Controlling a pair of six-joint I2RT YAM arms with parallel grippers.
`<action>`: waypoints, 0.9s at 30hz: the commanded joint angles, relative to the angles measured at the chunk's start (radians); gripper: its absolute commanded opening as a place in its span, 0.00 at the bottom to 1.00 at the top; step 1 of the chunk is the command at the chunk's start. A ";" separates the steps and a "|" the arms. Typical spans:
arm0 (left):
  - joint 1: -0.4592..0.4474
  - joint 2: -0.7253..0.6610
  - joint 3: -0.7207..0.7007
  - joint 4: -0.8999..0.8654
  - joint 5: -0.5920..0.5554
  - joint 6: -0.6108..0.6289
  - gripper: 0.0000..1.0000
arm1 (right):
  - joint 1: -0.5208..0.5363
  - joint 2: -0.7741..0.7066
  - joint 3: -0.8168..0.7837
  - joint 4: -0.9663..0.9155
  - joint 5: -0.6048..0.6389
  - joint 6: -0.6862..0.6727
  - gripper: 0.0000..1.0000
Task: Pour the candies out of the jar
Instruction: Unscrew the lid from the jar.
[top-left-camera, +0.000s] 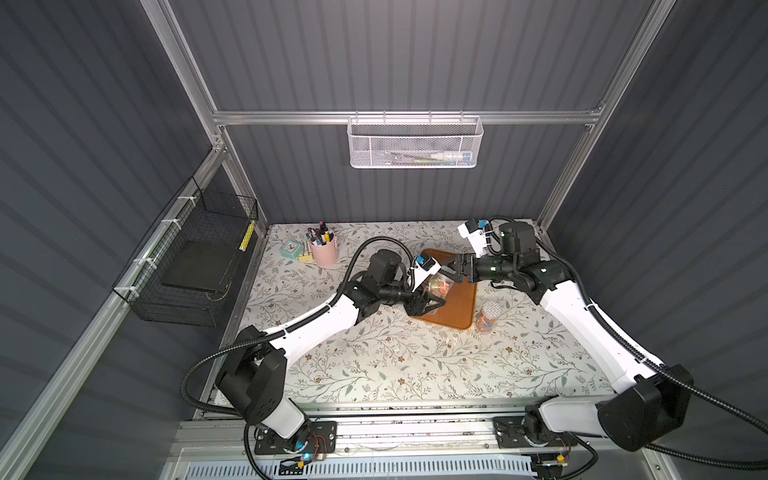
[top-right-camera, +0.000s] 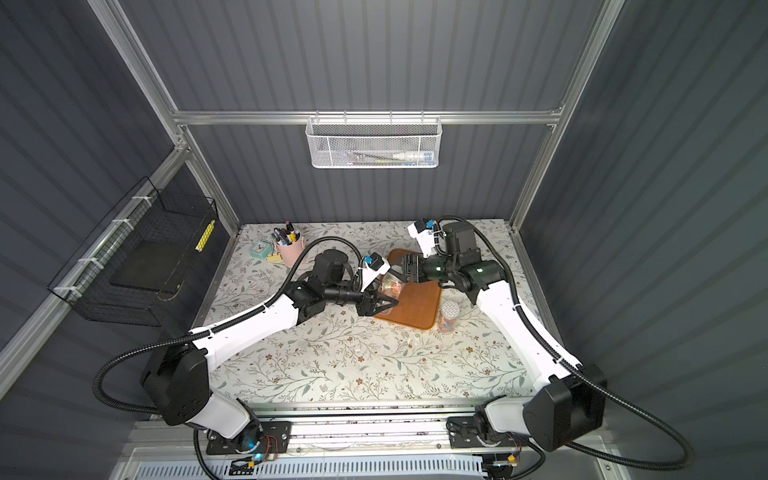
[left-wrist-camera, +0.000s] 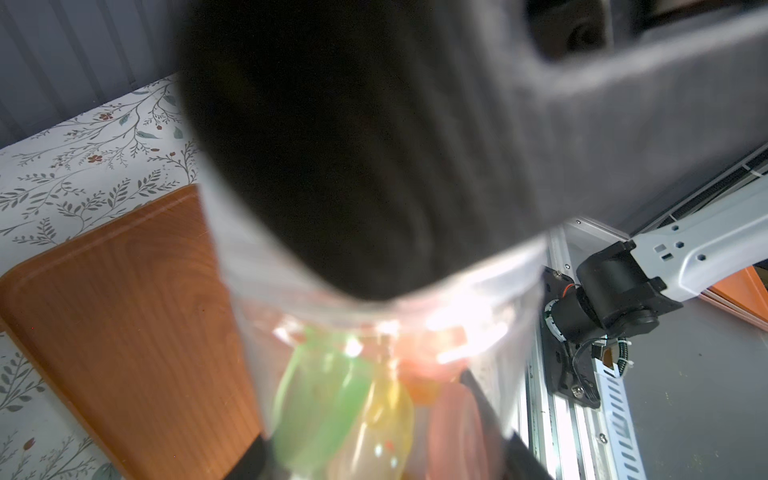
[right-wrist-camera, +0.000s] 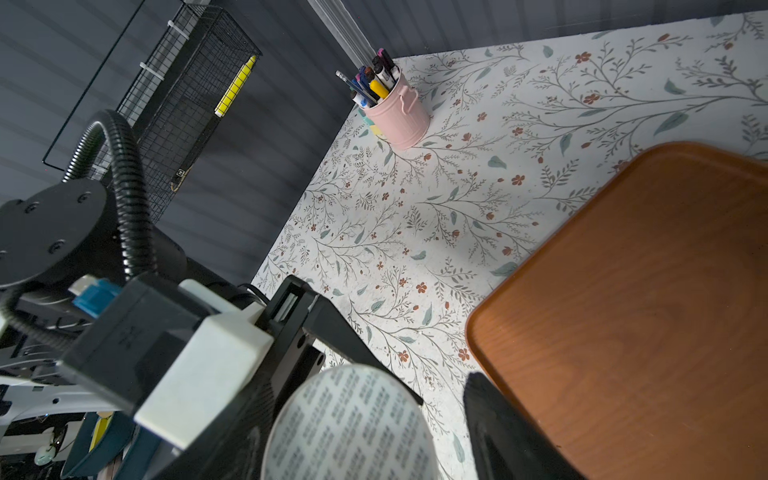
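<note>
left gripper (top-left-camera: 432, 302) clamped, right gripper (top-left-camera: 449, 270) parted, arms reaching inward

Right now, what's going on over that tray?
The left hand holds a clear jar of candies, tilted above the wooden tray. The right hand is at the jar's top end and looks open around the patterned lid, which is still on. Nothing is poured yet. A second, closed jar stands on the table beside the tray.
</note>
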 joint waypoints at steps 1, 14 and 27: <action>-0.007 -0.015 0.027 0.007 0.017 0.025 0.00 | 0.007 -0.010 0.035 -0.022 0.033 -0.015 0.73; -0.007 -0.009 0.036 0.017 -0.057 -0.015 0.00 | 0.052 0.013 0.064 -0.072 0.113 -0.037 0.76; 0.000 -0.030 -0.003 0.082 0.006 -0.036 0.00 | 0.047 0.017 0.056 -0.029 0.048 -0.034 0.52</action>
